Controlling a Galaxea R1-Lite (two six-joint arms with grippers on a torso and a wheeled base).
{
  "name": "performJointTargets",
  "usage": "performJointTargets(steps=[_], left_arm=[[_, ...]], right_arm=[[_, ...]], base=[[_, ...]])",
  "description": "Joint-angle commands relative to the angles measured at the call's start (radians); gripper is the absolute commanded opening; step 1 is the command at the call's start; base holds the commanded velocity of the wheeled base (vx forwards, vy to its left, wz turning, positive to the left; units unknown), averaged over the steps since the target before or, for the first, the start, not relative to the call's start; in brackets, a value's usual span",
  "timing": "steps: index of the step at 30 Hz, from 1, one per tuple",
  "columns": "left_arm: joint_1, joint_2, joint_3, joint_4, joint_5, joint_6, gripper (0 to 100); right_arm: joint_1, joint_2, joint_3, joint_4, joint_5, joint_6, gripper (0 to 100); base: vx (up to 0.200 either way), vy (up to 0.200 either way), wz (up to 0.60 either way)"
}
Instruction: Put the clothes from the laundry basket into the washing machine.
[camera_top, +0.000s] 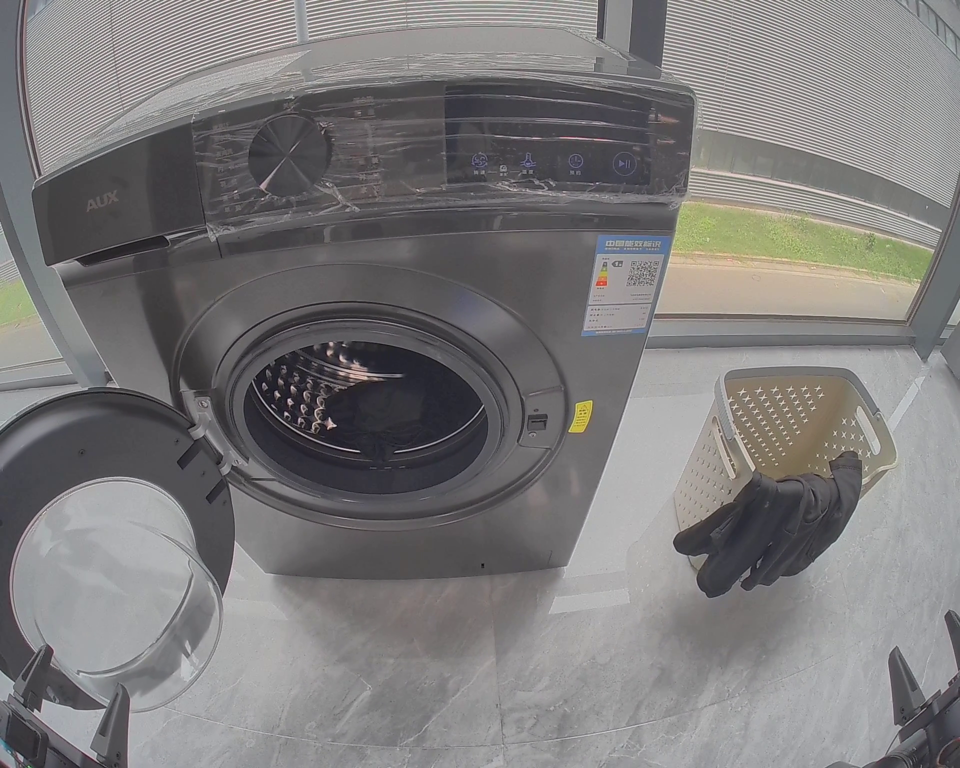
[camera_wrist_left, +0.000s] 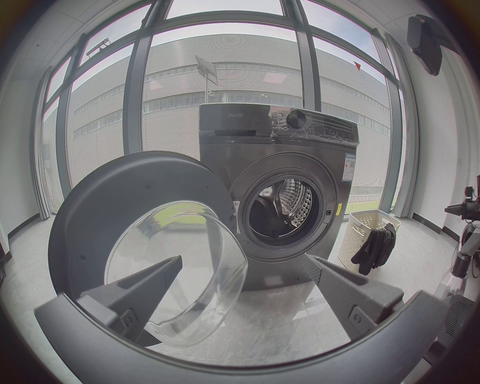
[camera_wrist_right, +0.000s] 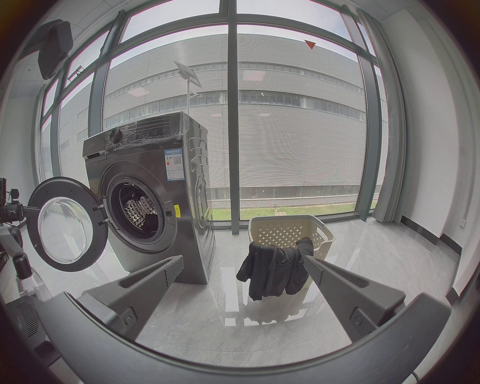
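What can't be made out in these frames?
- Basket bottom: head view, garment over the rim and the near wall hide it; more clothes unknown.
- Drum: all views, dark shape inside, too dim to identify.
- Left gripper, right gripper: head view, cut off by bottom edge.

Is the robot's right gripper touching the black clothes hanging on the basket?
Apart. The head view shows grey floor between the right gripper and the black cloth garment draped over the cream plastic laundry basket.
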Motion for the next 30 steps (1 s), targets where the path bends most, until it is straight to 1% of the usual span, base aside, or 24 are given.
performJointTargets(steps=[1,5,10,22,30], left_arm=[[-0.001,-0.013,0.016,0.000,0.000,0.000,100],[-0.001,-0.013,0.018,0.000,-0.002,0.003,100],[-0.001,-0.013,0.016,0.000,-0.002,0.003,100],[0.000,-0.013,0.016,0.002,0.001,-0.002,100],[0.000,-0.013,0.016,0.000,0.001,-0.002,100]], right_arm=[[0.001,-0.005,0.018,-0.001,0.000,0.000,100],[-0.001,-0.005,0.018,-0.001,0.000,0.000,100],[0.001,-0.007,0.018,-0.001,-0.001,0.002,100],[0.002,-0.007,0.018,-0.001,-0.001,0.000,100],[0.002,-0.007,0.018,-0.001,-0.001,0.002,100]], base=[[0.000,0.000,0.00],[0.000,0.000,0.00],[0.000,0.000,0.60],[0.000,0.000,0.00],[0.000,-0.200,0.00]])
